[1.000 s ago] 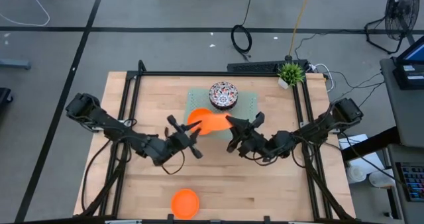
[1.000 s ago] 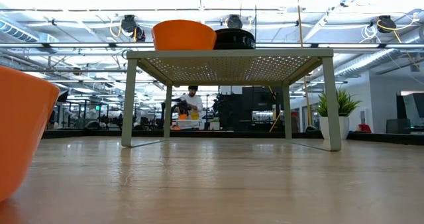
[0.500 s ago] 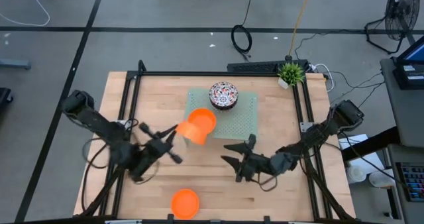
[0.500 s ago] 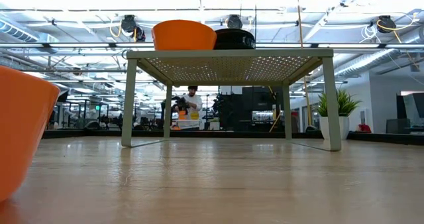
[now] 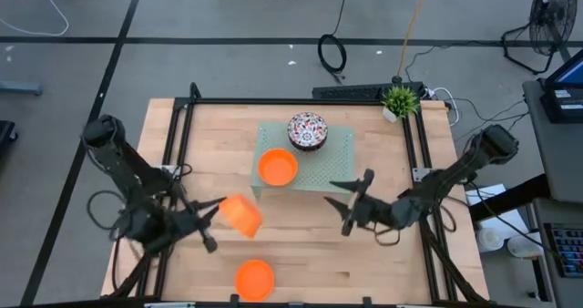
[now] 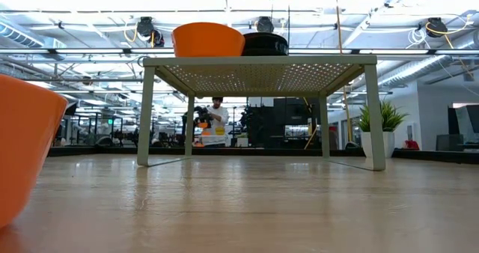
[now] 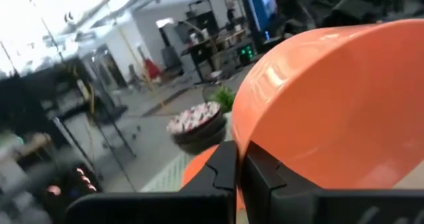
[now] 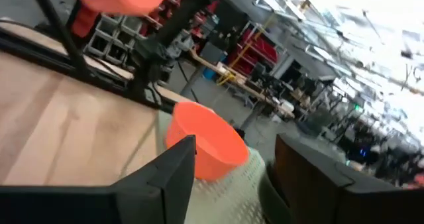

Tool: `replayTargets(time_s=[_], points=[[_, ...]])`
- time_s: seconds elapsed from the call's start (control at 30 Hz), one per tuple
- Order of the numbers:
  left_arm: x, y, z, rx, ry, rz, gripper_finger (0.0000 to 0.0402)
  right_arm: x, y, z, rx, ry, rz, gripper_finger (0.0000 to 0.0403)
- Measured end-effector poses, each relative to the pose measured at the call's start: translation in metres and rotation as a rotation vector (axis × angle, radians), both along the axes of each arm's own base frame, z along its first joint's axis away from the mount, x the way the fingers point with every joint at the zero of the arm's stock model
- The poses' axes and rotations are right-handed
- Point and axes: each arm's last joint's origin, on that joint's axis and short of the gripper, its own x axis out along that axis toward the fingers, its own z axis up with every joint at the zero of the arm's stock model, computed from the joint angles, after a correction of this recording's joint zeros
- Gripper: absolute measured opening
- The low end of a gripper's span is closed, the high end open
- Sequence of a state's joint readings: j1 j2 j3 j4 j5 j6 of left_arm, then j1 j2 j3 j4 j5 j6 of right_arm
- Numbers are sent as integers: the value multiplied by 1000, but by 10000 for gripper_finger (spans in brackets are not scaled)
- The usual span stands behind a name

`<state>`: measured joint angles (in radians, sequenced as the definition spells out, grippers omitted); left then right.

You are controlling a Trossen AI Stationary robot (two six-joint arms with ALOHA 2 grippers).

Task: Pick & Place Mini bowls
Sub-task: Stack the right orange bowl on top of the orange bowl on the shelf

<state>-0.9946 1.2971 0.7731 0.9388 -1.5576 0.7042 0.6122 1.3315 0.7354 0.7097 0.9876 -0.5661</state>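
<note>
My left gripper is shut on a plain orange mini bowl over the table's near left part; that bowl fills the right part of the left wrist view. A second orange bowl and a floral bowl stand on the pale green rack. A third orange bowl rests on the table by the near edge. My right gripper stands open to the right of the rack's near edge, with nothing between its fingers. My left gripper pinches the orange bowl's rim between its two fingers, coming at it level from the table's left. The bowl is lifted clear of the table and tipped on its side, its outer wall bulging past the fingers.
A small potted plant stands at the table's far right corner. A black frame runs along the table's edges. Bare wood lies between the rack and the near edge. In the low view a person shows far behind the rack.
The orange bowl hung between both grippers above the rack. My right gripper has let go of it and drawn back toward the table's right. My left gripper has carried the bowl toward the near left, and the bowl has tipped onto its side.
</note>
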Motion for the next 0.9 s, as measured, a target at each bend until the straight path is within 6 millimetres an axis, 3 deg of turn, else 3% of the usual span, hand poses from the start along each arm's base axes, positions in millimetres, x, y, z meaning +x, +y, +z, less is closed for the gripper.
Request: replayTargets(time_s=[0.07,0.13,0.23,0.3,0.47,0.57,0.73,0.9], points=[[2,15,-15,-52,-93,-105,6,-9,-9,2,47,-31,21,192],[10,25,-21,-90,-195,-352,4,-17,-14,4,92,-62,63,191],[18,28,-16,-116,-195,-730,4,-28,-17,4,127,-69,137,192],[18,21,-10,-56,-126,-853,4,-35,-18,3,130,-33,184,191],[-3,2,3,130,-29,-752,4,-58,-21,5,247,94,406,185],[-29,-1,17,155,5,-710,4,-72,-25,7,330,178,596,180],[-66,18,35,-42,11,-867,5,-92,-35,-2,379,142,763,171],[-62,26,15,-194,88,-860,4,-108,-55,-20,430,54,736,165]])
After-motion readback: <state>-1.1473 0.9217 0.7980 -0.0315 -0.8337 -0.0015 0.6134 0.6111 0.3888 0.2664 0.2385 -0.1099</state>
